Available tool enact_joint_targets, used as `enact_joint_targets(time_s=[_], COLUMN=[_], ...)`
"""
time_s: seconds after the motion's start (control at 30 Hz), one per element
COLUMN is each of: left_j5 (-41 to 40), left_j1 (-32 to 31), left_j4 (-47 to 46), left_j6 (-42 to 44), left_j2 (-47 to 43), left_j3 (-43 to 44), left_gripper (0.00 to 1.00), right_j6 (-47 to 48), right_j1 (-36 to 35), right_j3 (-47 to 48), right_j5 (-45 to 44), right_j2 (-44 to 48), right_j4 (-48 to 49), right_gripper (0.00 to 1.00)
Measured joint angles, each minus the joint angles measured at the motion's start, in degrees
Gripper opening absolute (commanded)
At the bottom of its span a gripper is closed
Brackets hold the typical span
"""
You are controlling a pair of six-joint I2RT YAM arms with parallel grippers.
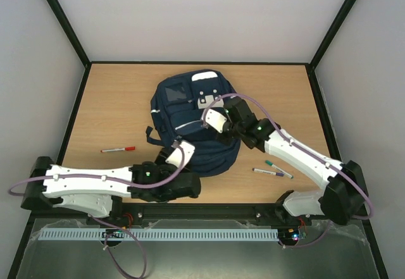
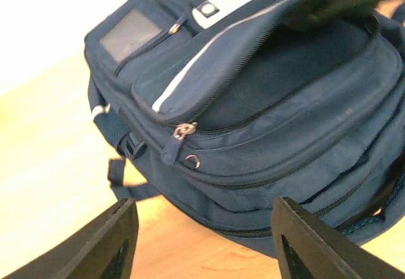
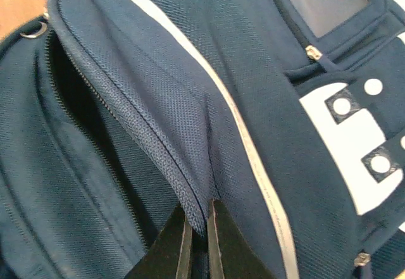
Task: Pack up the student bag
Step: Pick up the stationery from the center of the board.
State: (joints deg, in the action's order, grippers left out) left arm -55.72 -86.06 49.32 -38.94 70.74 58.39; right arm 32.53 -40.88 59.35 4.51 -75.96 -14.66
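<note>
Your student bag (image 1: 183,111) lies flat on the wooden table (image 1: 114,102), its top pointing away from the arm bases. It is navy woven fabric, the largest thing there. A white reflective stripe (image 3: 253,159) runs along the front flap (image 3: 158,89), and beside that a grey-white patch (image 3: 345,159) carries dark square tabs with pale round studs. Toward the bag's top corner you have a small clear window pocket (image 2: 130,33). A metal zipper pull (image 2: 182,131) hangs at the flap's near corner, and a dark strap (image 2: 117,171) with a buckle trails off the bag's side onto the wood.

Your right gripper (image 3: 197,228) is clenched on the zippered edge of the flap, fabric pinched between its fingers, and the flap stands lifted off the bag so a dark opening gapes beneath it. Your left gripper (image 2: 202,203) is released, its fingers spread wide just off the bag's bottom edge, apart from the fabric.

A red-capped marker (image 1: 118,148) lies well apart from the bag on its strap side. A green-capped pen (image 1: 278,169) and a purple pen (image 1: 268,172) lie together near the bag's opposite bottom corner.
</note>
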Motion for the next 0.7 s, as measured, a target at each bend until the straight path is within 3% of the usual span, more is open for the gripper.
enact_joint_targets(time_s=[0.13,0.4,0.7], left_j5=[1.84,17.49,26.25], left_j1=[5.44,32.3,47.84], left_j4=[2.21,-7.72,-13.42], left_j6=[-10.58,-14.71,-26.75], left_j2=[-4.15,-11.26,-8.5], left_j3=[-1.57,-11.43,-14.91], left_gripper=[0.72,0.71,0.66], right_j6=[-2.1,-3.5,-4.55], right_j1=[0.07,0.15,0.17], right_j3=[-5.99,-12.15,-13.79], right_j5=[2.97,4.61,5.62], right_j2=[3.72,4.2,5.14], right_j4=[2.82,8.11,10.45], right_gripper=[0.01,0.01,0.01])
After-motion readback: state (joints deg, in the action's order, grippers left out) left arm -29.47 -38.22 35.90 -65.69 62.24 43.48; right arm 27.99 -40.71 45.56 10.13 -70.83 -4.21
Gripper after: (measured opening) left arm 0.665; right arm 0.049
